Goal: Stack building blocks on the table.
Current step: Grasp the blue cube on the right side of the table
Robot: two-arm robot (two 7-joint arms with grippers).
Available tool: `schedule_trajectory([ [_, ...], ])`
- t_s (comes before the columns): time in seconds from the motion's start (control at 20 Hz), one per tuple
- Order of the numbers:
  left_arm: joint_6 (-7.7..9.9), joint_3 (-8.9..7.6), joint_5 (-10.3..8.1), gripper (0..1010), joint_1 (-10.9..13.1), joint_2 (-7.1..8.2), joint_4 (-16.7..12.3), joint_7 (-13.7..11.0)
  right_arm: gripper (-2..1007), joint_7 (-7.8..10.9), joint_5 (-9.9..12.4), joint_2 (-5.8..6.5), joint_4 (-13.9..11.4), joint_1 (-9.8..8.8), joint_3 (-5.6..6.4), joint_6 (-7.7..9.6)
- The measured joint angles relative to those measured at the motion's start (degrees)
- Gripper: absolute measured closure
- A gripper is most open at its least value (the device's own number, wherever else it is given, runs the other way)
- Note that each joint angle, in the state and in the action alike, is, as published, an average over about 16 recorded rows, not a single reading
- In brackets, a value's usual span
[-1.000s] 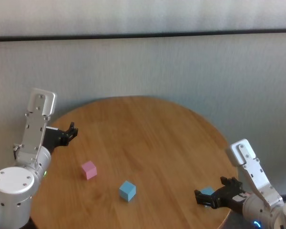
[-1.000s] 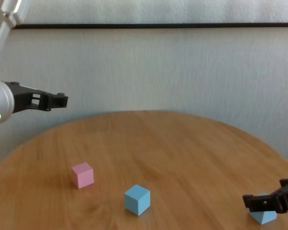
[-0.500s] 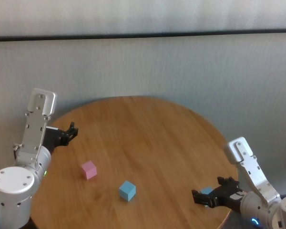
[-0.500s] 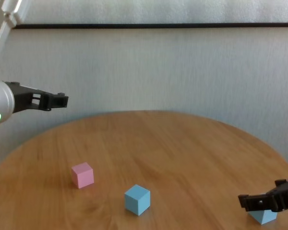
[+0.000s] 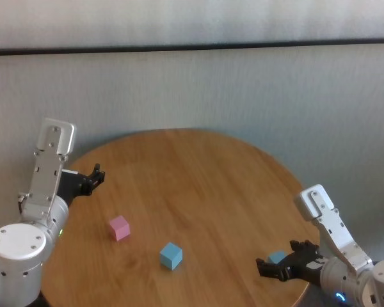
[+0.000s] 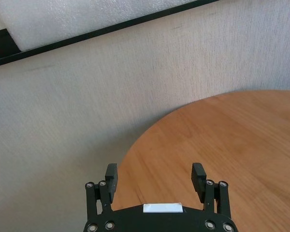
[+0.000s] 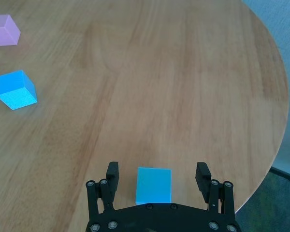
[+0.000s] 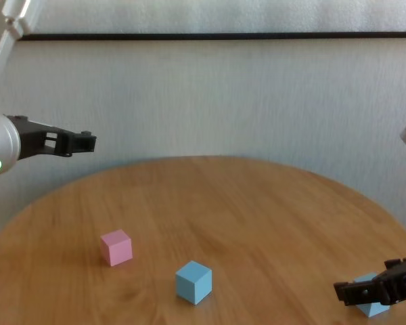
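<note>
Plain test room or lab: round wood-grain table (image 5: pixel 198 179), bare grey textured wall (image 5: pixel 243 96), nothing homely.

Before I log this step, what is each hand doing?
Left hand: open, empty, raised.
Right hand: open, straddling a blue block, not gripping.

Pink block (image 5: pixel 120 228): small matte cube, flat on the bench (image 5: pixel 198 185), toward its left side.

Light blue block (image 5: pixel 171 255): same size, flat on the bench, near the pink one, closer to the front and farther right, apart from it.

Second light blue block (image 7: pixel 153 185): same size, flat near the bench's right front edge, well apart from the other two.
</note>
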Motion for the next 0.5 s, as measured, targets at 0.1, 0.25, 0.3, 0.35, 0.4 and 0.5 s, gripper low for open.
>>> schedule_trajectory([
  [0.1, 0.0, 0.0, 0.0, 10, 0.0, 0.0, 0.0, 0.0, 1, 0.16, -0.2, -0.18, 0.1, 0.11, 0.05, 0.29],
  [0.25, 0.0, 0.0, 0.0, 10, 0.0, 0.0, 0.0, 0.0, 0, 0.33, -0.5, -0.43, 0.3, 0.23, 0.14, 0.61],
  [0.3, 0.0, 0.0, 0.0, 10, 0.0, 0.0, 0.0, 0.0, 0, 0.38, -0.6, -0.5, 0.4, 0.26, 0.17, 0.67],
  [0.35, 0.0, 0.0, 0.0, 10, 0.0, 0.0, 0.0, 0.0, 0, 0.43, -0.7, -0.57, 0.4, 0.28, 0.21, 0.72],
  [0.4, 0.0, 0.0, 0.0, 10, 0.0, 0.0, 0.0, 0.0, 0, 0.46, -0.8, -0.63, 0.5, 0.31, 0.24, 0.76],
  [0.5, 0.0, 0.0, 0.0, 10, 0.0, 0.0, 0.0, 0.0, 1, 0.53, -0.8, -0.71, 0.6, 0.33, 0.29, 0.76],
])
